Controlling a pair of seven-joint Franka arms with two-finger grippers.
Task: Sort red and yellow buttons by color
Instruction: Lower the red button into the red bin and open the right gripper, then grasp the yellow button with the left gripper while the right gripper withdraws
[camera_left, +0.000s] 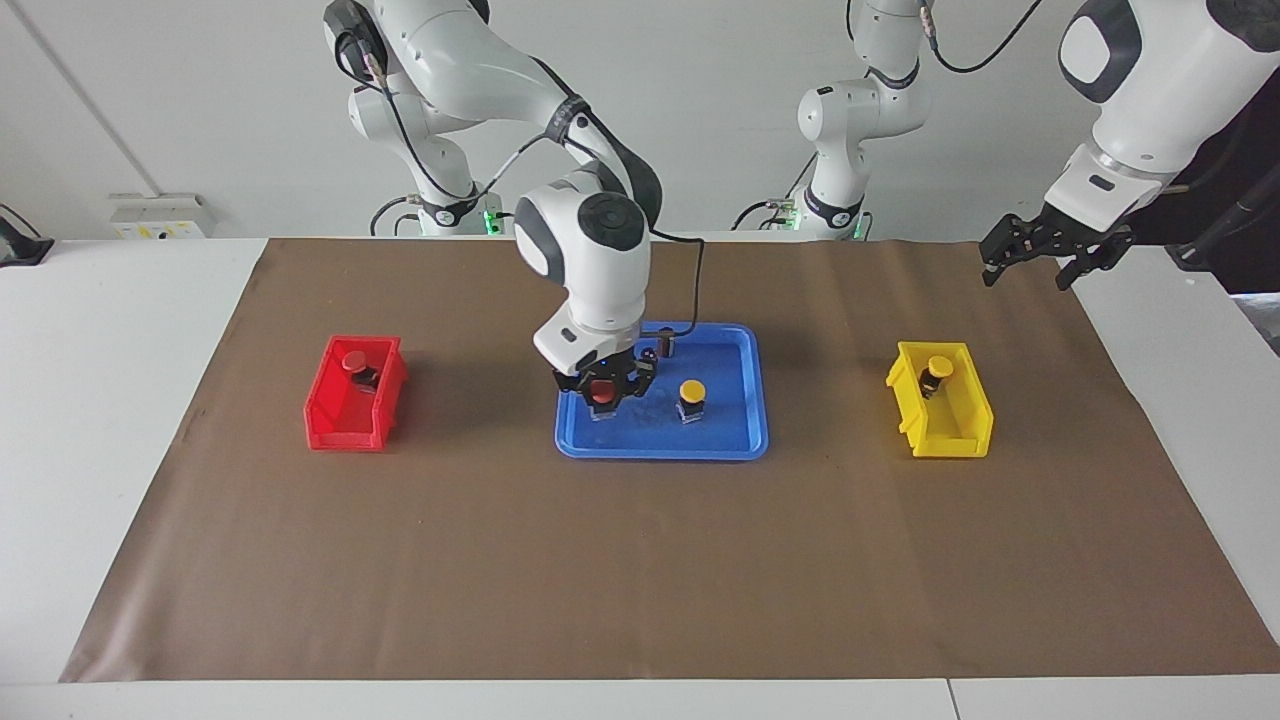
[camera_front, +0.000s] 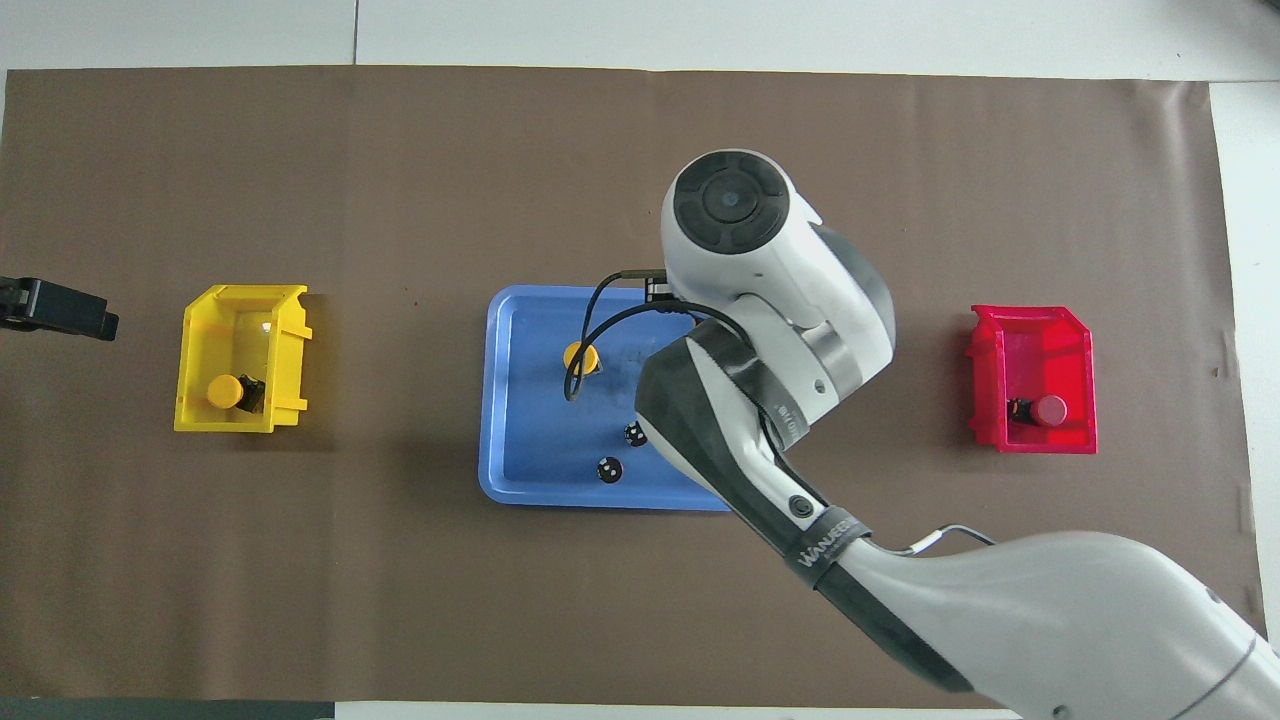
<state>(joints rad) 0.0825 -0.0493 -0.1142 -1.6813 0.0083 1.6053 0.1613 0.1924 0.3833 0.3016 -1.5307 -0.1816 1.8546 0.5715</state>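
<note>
bright, even light from above fills both views. soft short shadows lie on the brown mat beside the red bin and yellow bin. focus is sharp, without glare.
</note>
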